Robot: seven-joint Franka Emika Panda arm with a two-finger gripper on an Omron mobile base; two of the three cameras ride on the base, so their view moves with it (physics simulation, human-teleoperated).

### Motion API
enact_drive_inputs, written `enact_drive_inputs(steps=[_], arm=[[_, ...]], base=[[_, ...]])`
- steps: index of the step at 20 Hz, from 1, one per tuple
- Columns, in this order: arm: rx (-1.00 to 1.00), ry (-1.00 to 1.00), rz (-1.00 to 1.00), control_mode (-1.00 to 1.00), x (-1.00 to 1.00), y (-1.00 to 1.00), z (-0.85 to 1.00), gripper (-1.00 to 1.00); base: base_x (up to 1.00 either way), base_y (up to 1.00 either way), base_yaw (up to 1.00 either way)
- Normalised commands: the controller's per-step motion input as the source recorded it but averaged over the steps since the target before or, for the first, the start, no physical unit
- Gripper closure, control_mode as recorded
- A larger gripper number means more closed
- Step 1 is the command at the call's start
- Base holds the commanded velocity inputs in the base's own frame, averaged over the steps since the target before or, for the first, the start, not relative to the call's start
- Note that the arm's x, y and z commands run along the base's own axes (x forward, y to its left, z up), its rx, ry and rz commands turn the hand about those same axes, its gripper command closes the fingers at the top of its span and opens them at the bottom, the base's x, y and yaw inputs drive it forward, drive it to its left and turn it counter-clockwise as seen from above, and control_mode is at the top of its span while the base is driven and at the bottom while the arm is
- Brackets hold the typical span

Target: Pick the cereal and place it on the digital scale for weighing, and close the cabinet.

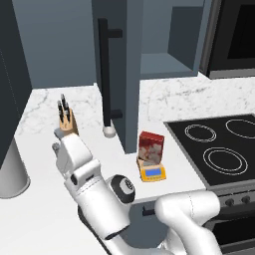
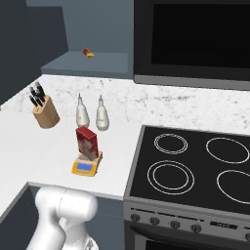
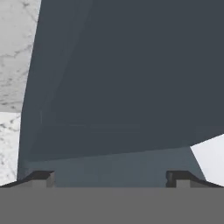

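Step in hand: the cereal [image 1: 151, 147] stands upright on the digital scale [image 1: 153, 172], so by the look of it you have the weighing half done; closing the cabinet [image 1: 122, 74] is what remains.
Gripper: your gripper [image 3: 111, 177] is empty, its jaws standing wide apart.
Cabinet door: it hangs open, off to your gripper's right; the hand view shows other, closed cabinets.
Cereal and scale: both sit off to your gripper's right, near the stove [image 2: 195, 166].
Next move: you probably need to press a finger or the hand against the door's face and swing it shut.
Hard to tell: you cannot judge how far the fingertips are from the door.
Handle: the black bar handle [image 1: 104, 74] shows on the door's edge in the left base view.
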Motion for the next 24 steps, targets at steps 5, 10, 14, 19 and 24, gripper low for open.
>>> enact_drive_inputs(steps=[5,10,14,19,24], arm=[[0.08,0.08,-0.24,-1.0,0.02,0.41,0.0,-1.0],[0.33,0.12,-0.31,-1.0,0.0,0.04,0.0,-1.0],[0.34,0.23,-0.21,-1.0,0.07,0.0,0.0,-1.0],[0.2,0.26,-0.1,-1.0,0.74,-0.04,-0.03,-1.0],[0.0,0.12,-0.04,-1.0,0.53,0.0,0.0,-1.0]], base=[[0.0,0.0,0.0],[0.0,0.0,0.0],[0.0,0.0,0.0],[0.0,0.0,0.0],[0.0,0.0,0.0]])
